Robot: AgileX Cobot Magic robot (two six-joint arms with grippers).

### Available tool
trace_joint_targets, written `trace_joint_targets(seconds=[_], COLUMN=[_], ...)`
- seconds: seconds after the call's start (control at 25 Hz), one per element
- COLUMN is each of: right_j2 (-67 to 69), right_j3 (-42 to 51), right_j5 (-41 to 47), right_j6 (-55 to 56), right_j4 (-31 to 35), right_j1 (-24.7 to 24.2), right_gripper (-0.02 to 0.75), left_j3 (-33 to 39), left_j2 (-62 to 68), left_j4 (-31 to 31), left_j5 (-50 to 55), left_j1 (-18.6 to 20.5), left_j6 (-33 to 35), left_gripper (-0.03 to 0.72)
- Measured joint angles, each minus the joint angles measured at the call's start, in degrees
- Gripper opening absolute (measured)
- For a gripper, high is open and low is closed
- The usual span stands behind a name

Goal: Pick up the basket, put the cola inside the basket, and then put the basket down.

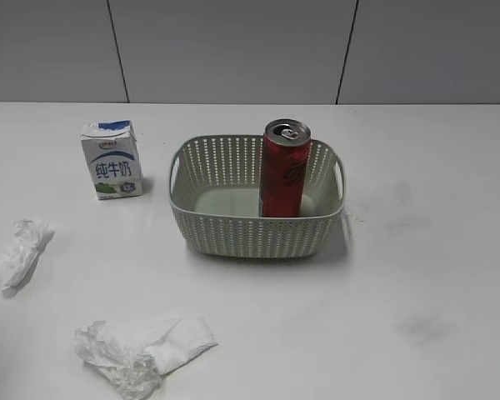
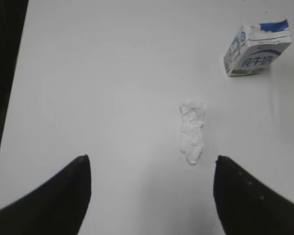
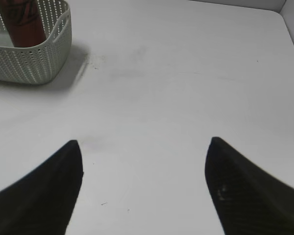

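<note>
The pale sage-green basket (image 1: 233,229) rests on the white table at the centre of the exterior view. The red cola can (image 1: 284,171) stands upright inside it, towards its right side. In the right wrist view the basket (image 3: 39,58) sits at the top left with the cola (image 3: 22,22) in it. My right gripper (image 3: 144,147) is open and empty over bare table, well to the right of the basket. My left gripper (image 2: 152,161) is open and empty over bare table. Neither gripper shows in the exterior view.
A white-and-blue milk carton (image 1: 111,160) stands left of the basket; it also shows in the left wrist view (image 2: 256,49). Crumpled white tissues lie at the left edge (image 1: 21,250) and front left (image 1: 142,346). One tissue (image 2: 192,132) lies ahead of my left gripper.
</note>
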Motion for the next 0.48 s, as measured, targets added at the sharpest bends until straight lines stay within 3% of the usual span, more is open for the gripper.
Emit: trace_joint_targets(seconds=[0.48], right_j2=[0.0], right_j3=[0.0], right_j5=[0.0], right_j6=[0.0], right_j4=[0.0], right_j1=[0.0], right_gripper=[0.592], left_j3=[28.8], left_j2=[-34.7], left_j4=[-2.2], left_j5=[-4.4], left_j1=[0.0], left_j6=[0.6], left_gripper=[0.589])
